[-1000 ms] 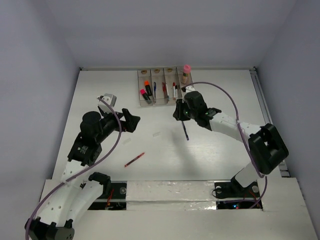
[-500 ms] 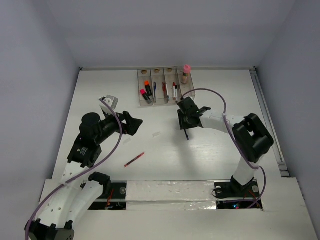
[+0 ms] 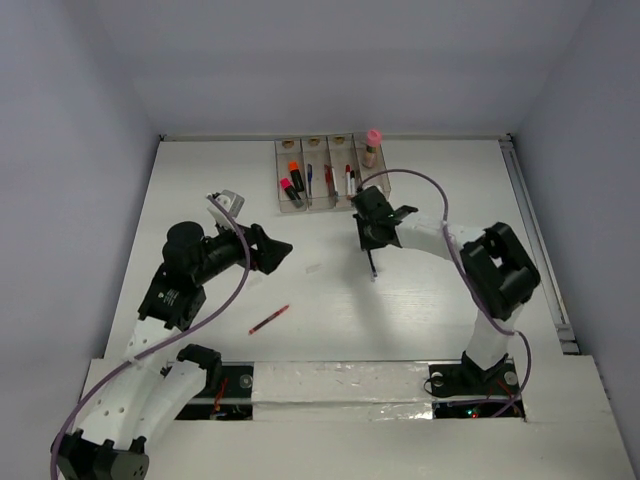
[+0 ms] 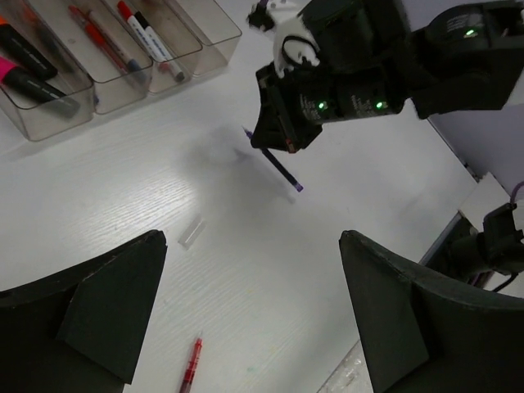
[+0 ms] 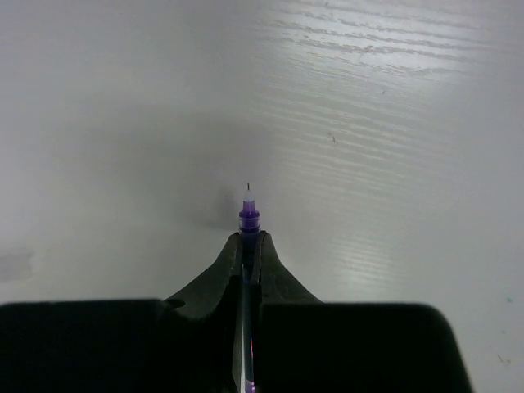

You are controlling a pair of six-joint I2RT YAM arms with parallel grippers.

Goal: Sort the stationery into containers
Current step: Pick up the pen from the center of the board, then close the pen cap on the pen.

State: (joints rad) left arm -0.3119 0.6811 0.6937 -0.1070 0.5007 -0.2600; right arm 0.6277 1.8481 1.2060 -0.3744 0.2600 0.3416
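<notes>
**Blue pen (image 3: 372,264) pinched in the right gripper, short of the bins**

We log the right gripper (image 3: 371,243) closed on the blue pen, over the table (image 3: 440,180) just in front of the right end of the bins (image 3: 280,205).

- Top view: the pen shows only as a thin dark line pointing toward the arm bases. The grip itself is too small to read.
- Right wrist view: both fingers (image 5: 266,262) are pressed onto the barrel. The violet nose and fine tip of the pen (image 5: 249,218) stick out past the right gripper (image 5: 248,242). Nothing else of the scene appears here.
- Left wrist view: the pen (image 4: 283,173) slants down out of the right gripper (image 4: 274,149), with a soft shadow on the table beside it. We cannot tell whether the tip touches.

The left gripper (image 4: 251,241) stands wide open with nothing between its jaws. It sits left of centre in the top view (image 3: 279,252).

A red pen (image 3: 269,319) lies loose on the table near the left arm, also in the left wrist view (image 4: 191,365). A small clear piece (image 4: 191,233) lies between it and the bins; it is barely a smudge from above.

In the bins, from the top view: two highlighters (image 3: 291,179) at the left end, then pens, then a white marker (image 3: 349,181). A pink-capped glue stick (image 3: 372,148) stands upright at the far right end. We cannot tell whether it is inside a bin or beside it.
</notes>
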